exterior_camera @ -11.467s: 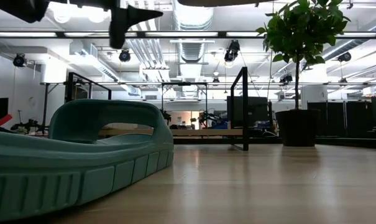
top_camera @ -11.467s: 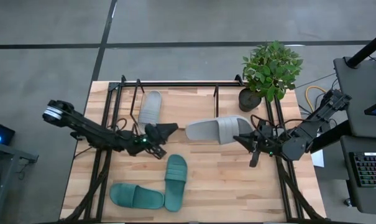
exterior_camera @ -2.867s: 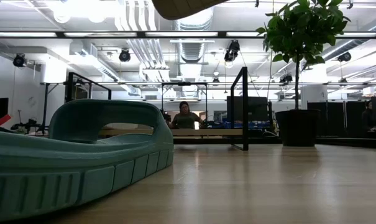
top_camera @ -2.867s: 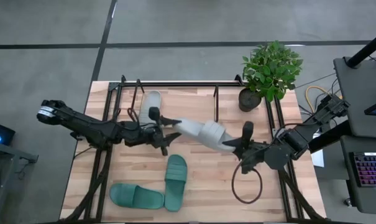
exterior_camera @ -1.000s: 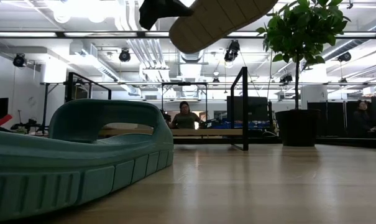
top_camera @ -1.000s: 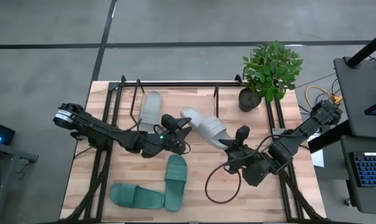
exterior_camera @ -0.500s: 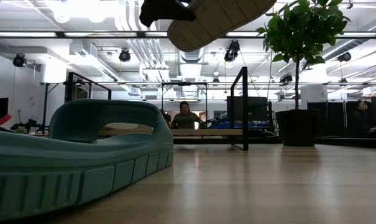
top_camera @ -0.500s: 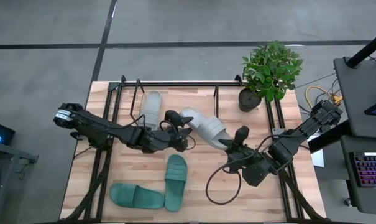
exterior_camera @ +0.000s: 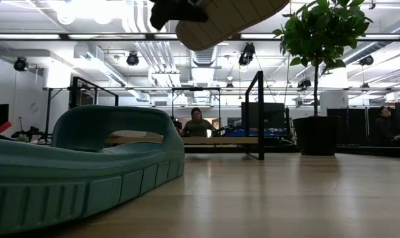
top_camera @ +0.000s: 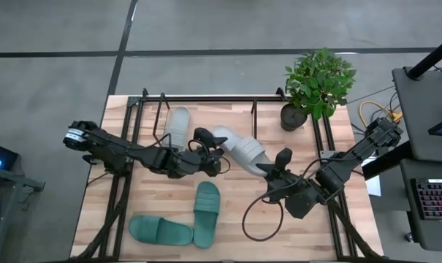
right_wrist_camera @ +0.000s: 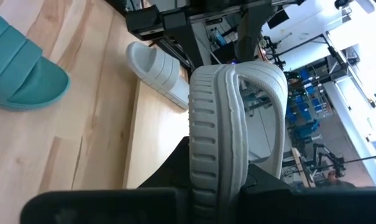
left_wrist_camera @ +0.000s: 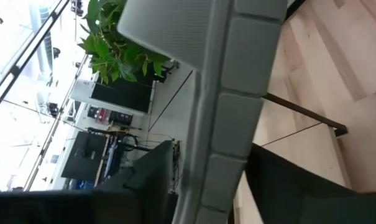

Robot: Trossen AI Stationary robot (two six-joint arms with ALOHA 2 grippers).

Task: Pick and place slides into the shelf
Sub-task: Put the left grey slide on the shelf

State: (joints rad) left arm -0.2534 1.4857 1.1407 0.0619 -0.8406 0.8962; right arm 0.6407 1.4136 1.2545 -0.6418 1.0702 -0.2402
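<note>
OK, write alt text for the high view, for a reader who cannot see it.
Seen from above, a grey slide is held in the air between both arms: the right tool is shut on one end and the left tool is at the other. A second grey slide lies on the shelf, two teal slides on the table.

potted plant (top_camera: pixel 318 84), seated person (exterior_camera: pixel 197 123), keyboard (top_camera: pixel 434 199)
</note>
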